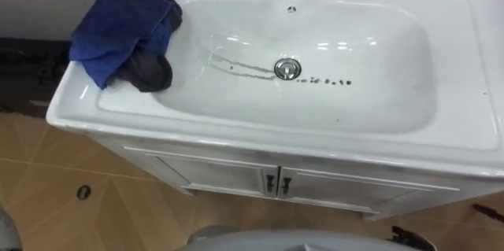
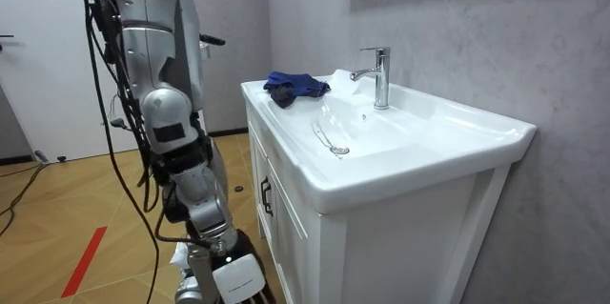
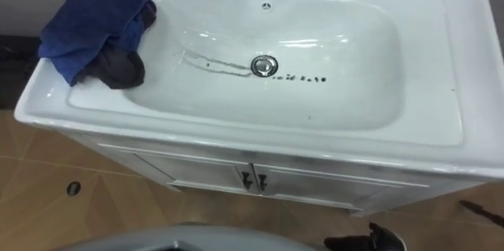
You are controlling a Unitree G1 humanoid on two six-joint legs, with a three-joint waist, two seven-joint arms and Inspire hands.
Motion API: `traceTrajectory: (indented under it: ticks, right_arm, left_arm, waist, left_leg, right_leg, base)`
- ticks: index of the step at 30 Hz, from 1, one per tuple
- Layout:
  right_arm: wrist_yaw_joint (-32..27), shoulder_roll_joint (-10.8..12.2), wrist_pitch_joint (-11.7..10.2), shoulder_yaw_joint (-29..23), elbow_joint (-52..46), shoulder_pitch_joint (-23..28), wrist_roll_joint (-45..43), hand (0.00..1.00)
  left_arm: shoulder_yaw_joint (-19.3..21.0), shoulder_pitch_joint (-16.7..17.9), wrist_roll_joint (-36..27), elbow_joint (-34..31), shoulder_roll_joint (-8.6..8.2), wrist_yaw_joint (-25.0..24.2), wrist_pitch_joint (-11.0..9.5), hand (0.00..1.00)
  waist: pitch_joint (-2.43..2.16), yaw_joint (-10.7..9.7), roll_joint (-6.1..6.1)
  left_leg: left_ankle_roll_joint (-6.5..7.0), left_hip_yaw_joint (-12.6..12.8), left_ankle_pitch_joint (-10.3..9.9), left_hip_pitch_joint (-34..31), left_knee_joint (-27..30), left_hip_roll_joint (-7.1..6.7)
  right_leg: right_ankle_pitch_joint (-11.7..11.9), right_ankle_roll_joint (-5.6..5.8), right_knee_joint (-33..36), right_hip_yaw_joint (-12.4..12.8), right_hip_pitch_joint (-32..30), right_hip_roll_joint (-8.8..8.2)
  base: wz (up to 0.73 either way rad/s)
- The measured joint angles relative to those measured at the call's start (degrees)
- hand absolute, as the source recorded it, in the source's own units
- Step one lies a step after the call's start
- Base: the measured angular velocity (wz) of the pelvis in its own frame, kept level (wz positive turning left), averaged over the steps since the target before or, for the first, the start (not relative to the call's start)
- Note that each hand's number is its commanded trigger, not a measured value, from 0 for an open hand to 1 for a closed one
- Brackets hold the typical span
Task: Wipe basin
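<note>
The white basin (image 1: 378,117) has dark streaks and specks on its floor, on both sides of the metal drain (image 1: 287,68). A crumpled blue cloth (image 1: 118,27) lies on the basin's left rim, and a dark grey fold of it (image 1: 150,71) hangs over the inner wall. Nothing touches the cloth. In the room view I stand in front of the vanity with my right arm hanging down. My right hand (image 2: 238,280) is low beside my leg, and a dark bit of it (image 3: 370,241) shows at the bottom edge.
The chrome tap (image 2: 379,75) stands at the back centre of the basin (image 2: 400,137). Below are white cabinet doors with two dark handles (image 1: 276,182). The floor (image 1: 63,204) is tan tile, and a grey wall runs behind the vanity.
</note>
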Motion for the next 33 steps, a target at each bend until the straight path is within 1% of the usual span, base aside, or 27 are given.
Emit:
traceTrajectory:
  ticks: [3, 5, 7, 8, 10, 11, 12, 13, 15, 16, 19, 20, 22, 23, 24, 26, 27, 28, 29, 30, 33]
  right_arm:
    - [0.66, 0.05, -0.03, -0.81, 0.72, -0.34, 0.28, 0.00]
    - [1.11, 0.11, -0.08, -1.08, 0.74, -0.62, 0.41, 0.00]
    - [2.14, 0.05, -0.22, -1.08, 0.71, -0.48, 0.92, 0.00]
    - [2.38, 0.02, -0.29, -1.11, 0.76, -0.56, 1.05, 0.00]
    - [3.04, 0.02, -0.46, -1.52, 0.88, -0.77, 1.31, 0.00]
    - [3.15, 0.02, -0.48, -1.60, 0.90, -0.87, 1.28, 0.00]
    - [3.33, 0.03, -0.62, -1.63, 1.06, -1.13, 1.46, 0.00]
    - [3.54, 0.04, -0.70, -1.62, 1.25, -1.40, 2.14, 0.00]
    - [3.55, 0.11, -0.91, -1.62, 1.25, -1.48, 3.10, 0.00]
    - [3.59, 0.21, -1.27, -1.63, 1.23, -1.48, 3.51, 0.00]
    - [3.59, 0.40, -1.32, -1.63, 1.22, -1.46, 4.42, 0.00]
    - [3.59, 0.43, -1.31, -1.66, 1.22, -1.47, 4.59, 0.00]
    - [3.59, 0.64, -1.21, -1.80, 1.21, -1.75, 4.81, 0.00]
    - [3.59, 0.68, -1.18, -1.86, 1.28, -1.83, 4.81, 0.00]
    - [3.59, 0.77, -1.15, -1.89, 1.28, -1.85, 4.79, 0.00]
    - [3.60, 0.95, -1.12, -1.87, 1.32, -1.89, 4.80, 0.00]
    - [3.63, 1.04, -1.11, -1.87, 1.37, -1.89, 4.82, 0.00]
    - [3.64, 1.10, -1.10, -1.86, 1.37, -1.87, 4.81, 0.00]
    - [3.65, 1.12, -1.09, -1.78, 1.37, -1.89, 4.81, 0.00]
    - [3.71, 1.11, -1.04, -1.74, 1.37, -1.86, 4.81, 0.00]
    - [4.07, 1.07, -0.60, -1.76, 1.58, -2.03, 4.77, 0.00]
  left_arm:
    - [-0.58, -1.19, 4.25, -0.90, 0.00, -1.49, 0.02, 0.00]
    - [-2.48, -1.21, 7.69, -1.72, -0.01, -1.79, 0.03, 0.00]
    - [-6.41, -1.23, 12.97, -1.99, -0.05, -4.63, 0.09, 0.00]
    - [-7.40, -1.23, 13.69, -2.06, -0.07, -5.53, 0.18, 0.00]
    - [-11.26, -1.22, 15.37, -2.91, -0.36, -8.46, 0.77, 0.00]
    - [-12.03, -1.22, 15.68, -3.22, -0.42, -9.13, 0.83, 0.00]
    - [-13.38, -1.34, 16.14, -3.73, -0.43, -10.28, 1.03, 0.00]
    - [-14.79, -1.87, 17.00, -3.75, -0.46, -11.51, 1.33, 0.00]
    - [-16.45, -2.61, 18.19, -3.76, -0.53, -13.47, 1.57, 0.00]
    - [-17.27, -3.07, 19.33, -3.77, -0.55, -14.49, 1.58, 0.00]
    - [-19.27, -4.45, 21.52, -3.78, -0.71, -17.22, 1.68, 0.00]
    - [-19.79, -4.72, 21.64, -3.78, -0.71, -17.68, 1.69, 0.00]
    - [-21.54, -5.02, 21.92, -3.83, -0.72, -19.21, 1.87, 0.00]
    - [-21.86, -5.02, 21.98, -3.83, -0.73, -19.71, 2.07, 0.00]
    - [-22.49, -5.02, 22.23, -3.83, -0.74, -20.28, 2.55, 0.00]
    - [-22.94, -5.02, 23.09, -3.82, -1.27, -20.81, 3.16, 0.00]
    - [-23.16, -5.01, 23.63, -3.82, -2.16, -21.09, 3.33, 0.00]
    - [-23.67, -4.99, 23.71, -3.81, -2.67, -21.30, 3.58, 0.00]
    - [-23.97, -4.99, 23.71, -3.77, -2.71, -21.38, 3.72, 0.00]
    - [-24.58, -4.99, 23.71, -3.75, -2.70, -21.49, 4.06, 0.00]
    - [-24.69, -4.97, 25.09, -3.23, -2.78, -21.82, 4.08, 0.00]
  waist:
    - [0.00, -0.82, 0.01]
    - [0.05, -1.72, 0.08]
    - [0.11, -2.41, 0.18]
    - [0.18, -2.63, 0.17]
    - [0.19, -3.33, 0.29]
    - [0.16, -3.59, 0.22]
    - [0.09, -4.66, 0.09]
    - [0.18, -5.61, 0.25]
    - [0.18, -6.33, 0.43]
    - [0.19, -6.82, 0.41]
    - [0.18, -7.83, 0.40]
    - [0.17, -8.01, 0.39]
    - [0.15, -9.04, 0.36]
    - [0.13, -9.15, 0.31]
    - [0.06, -9.24, 0.18]
    - [-0.09, -9.56, -0.08]
    - [-0.13, -9.66, -0.21]
    - [-0.15, -9.67, -0.32]
    - [-0.12, -9.66, -0.38]
    - [-0.13, -9.64, -0.45]
    - [-0.11, -9.44, -0.52]
  left_leg:
    - [0.00, 0.27, 0.00, 0.21, -0.53, 0.04]
    - [0.00, 0.16, 0.00, 0.45, -0.40, 0.00]
    - [0.01, 0.26, 0.00, 0.49, -0.22, -0.02]
    - [0.01, 0.30, 0.00, 0.45, -0.19, -0.04]
    - [0.00, 0.83, 0.00, 0.14, -0.46, 0.05]
    - [0.00, 1.08, 0.00, 0.10, -0.61, 0.09]
    - [0.00, 1.38, 0.00, -0.11, -0.61, 0.15]
    - [0.00, 1.62, 0.00, -0.10, -0.60, 0.15]
    - [0.01, 2.19, 0.00, -0.01, -0.60, 0.17]
    - [0.00, 2.94, 0.00, 0.08, -0.60, 0.26]
    - [0.00, 3.19, 0.00, 0.46, -0.60, 0.23]
    - [0.00, 3.19, 0.00, 0.49, -0.60, 0.21]
    - [0.00, 3.22, 0.00, 0.55, -0.60, 0.21]
    - [0.00, 3.28, 0.00, 0.60, -0.60, 0.21]
    - [0.00, 3.33, 0.00, 0.68, -0.60, 0.24]
    - [0.00, 3.34, 0.00, 0.84, -0.59, 0.31]
    - [0.00, 3.38, 0.00, 1.07, -0.61, 0.32]
    - [0.00, 3.55, 0.00, 1.20, -0.62, 0.37]
    - [0.00, 3.70, 0.00, 1.28, -0.64, 0.42]
    - [0.00, 4.22, 0.00, 1.41, -0.69, 0.85]
    - [0.00, 5.03, 0.00, 1.52, -0.89, 0.98]
  right_leg:
    - [0.00, 0.00, -0.02, 0.90, 0.12, 0.08]
    - [0.00, -0.01, -0.16, 1.20, 0.69, 0.11]
    - [0.01, -0.01, -0.31, 1.38, 0.56, 0.09]
    - [0.01, -0.01, -0.48, 1.46, 0.41, 0.08]
    - [0.01, -0.01, -0.91, 1.95, 0.00, 0.14]
    - [0.01, -0.01, -0.91, 2.23, -0.23, 0.19]
    - [0.03, -0.05, -0.91, 2.50, -0.29, 0.26]
    - [0.03, -0.05, -0.91, 2.73, -0.30, 0.26]
    - [0.03, -0.05, -0.91, 3.06, -0.47, 0.25]
    - [0.03, -0.05, -0.92, 3.57, -0.63, 0.29]
    - [0.04, -0.06, -0.94, 4.62, -0.63, 0.29]
    - [0.04, -0.06, -0.94, 4.73, -0.63, 0.28]
    - [0.04, -0.06, -0.93, 4.78, -0.63, 0.25]
    - [0.04, -0.05, -0.94, 4.90, -0.64, 0.25]
    - [0.04, -0.06, -0.93, 5.53, -0.71, 0.30]
    - [0.04, -0.06, -0.93, 5.86, -0.69, 0.39]
    - [0.04, -0.06, -0.91, 5.96, -0.53, 0.41]
    - [0.04, -0.06, -0.91, 6.13, -0.51, 0.44]
    - [0.04, -0.06, -0.89, 6.19, -0.48, 0.46]
    - [0.05, -0.08, -0.86, 6.28, -0.44, 0.52]
    - [0.15, -0.25, -0.87, 7.02, -0.60, 0.70]
  base:
    - [-0.05]
    - [0.00]
    - [0.00]
    - [-0.03]
    - [-0.12]
    - [-0.15]
    - [-0.11]
    - [-0.09]
    - [-0.17]
    - [-0.24]
    - [-0.20]
    - [-0.11]
    - [0.00]
    - [-0.07]
    - [-0.12]
    - [-0.09]
    - [-0.05]
    - [-0.06]
    - [-0.09]
    - [-0.10]
    - [-0.10]
